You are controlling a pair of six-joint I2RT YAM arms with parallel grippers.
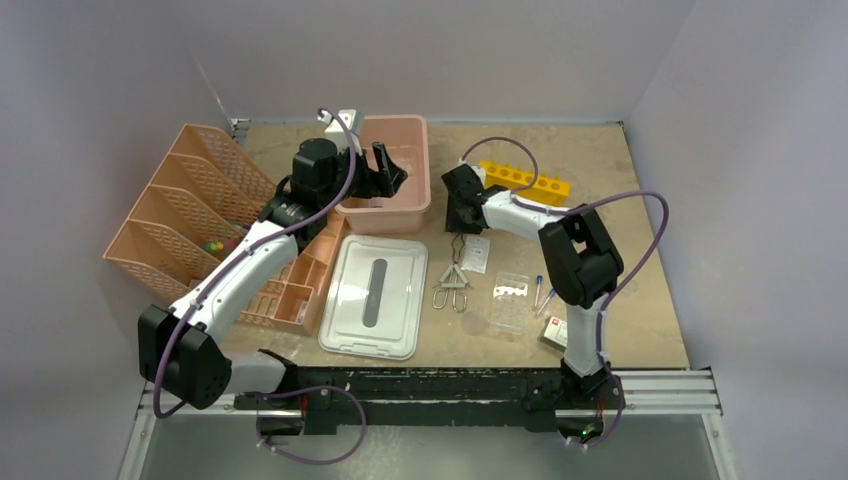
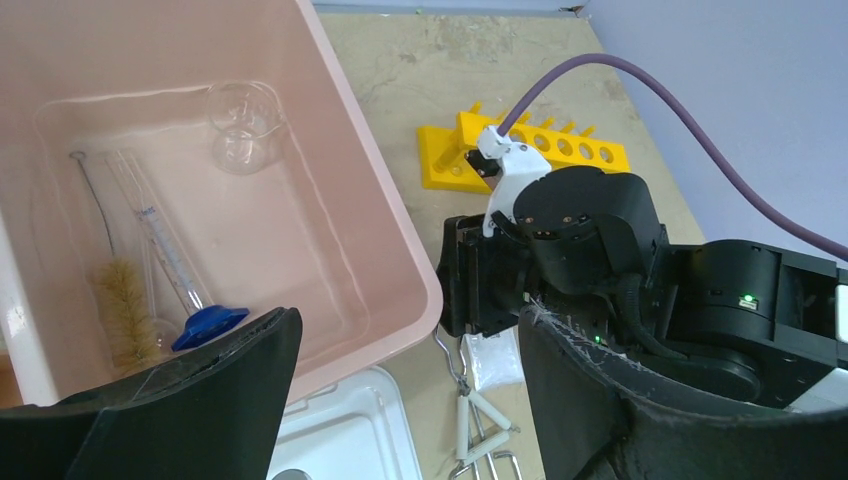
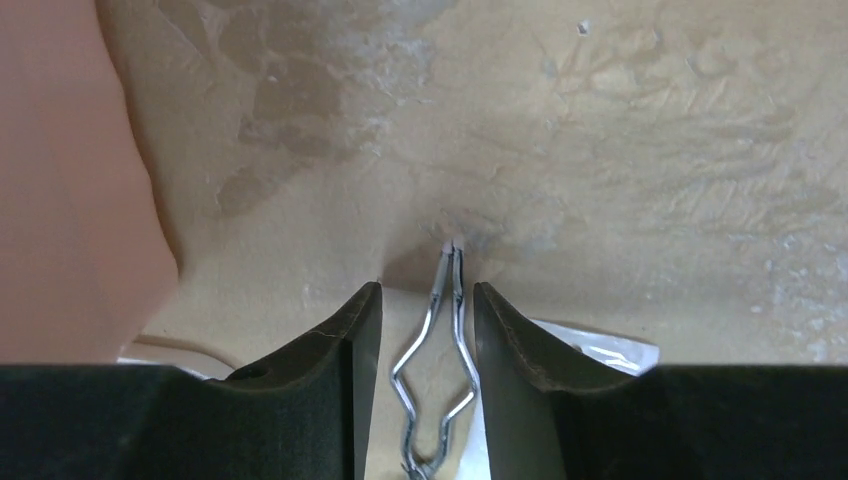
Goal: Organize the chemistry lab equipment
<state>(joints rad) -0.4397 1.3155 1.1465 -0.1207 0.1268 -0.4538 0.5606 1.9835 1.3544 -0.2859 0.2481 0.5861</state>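
Wire metal tongs (image 1: 452, 275) lie on the table between the white lid and the clear packets. My right gripper (image 1: 458, 232) is down over their far tip. In the right wrist view its fingers (image 3: 340, 330) stand on either side of the tongs' bent wire (image 3: 440, 340), open with a narrow gap. My left gripper (image 1: 390, 165) hovers over the pink tub (image 1: 425, 170), wide open and empty (image 2: 408, 318). The tub holds a glass beaker (image 2: 240, 125), a brush (image 2: 125, 310) and a clear tube with a blue base (image 2: 175, 265). The yellow rack (image 1: 525, 181) sits behind the right gripper.
The tub's white lid (image 1: 375, 295) lies in front of the tub. The peach mesh organizer (image 1: 200, 210) stands at the left. Clear packets (image 1: 510, 300), a small packet (image 1: 477, 253), blue-capped vials (image 1: 543, 295) and a small box (image 1: 555, 332) lie at the right front.
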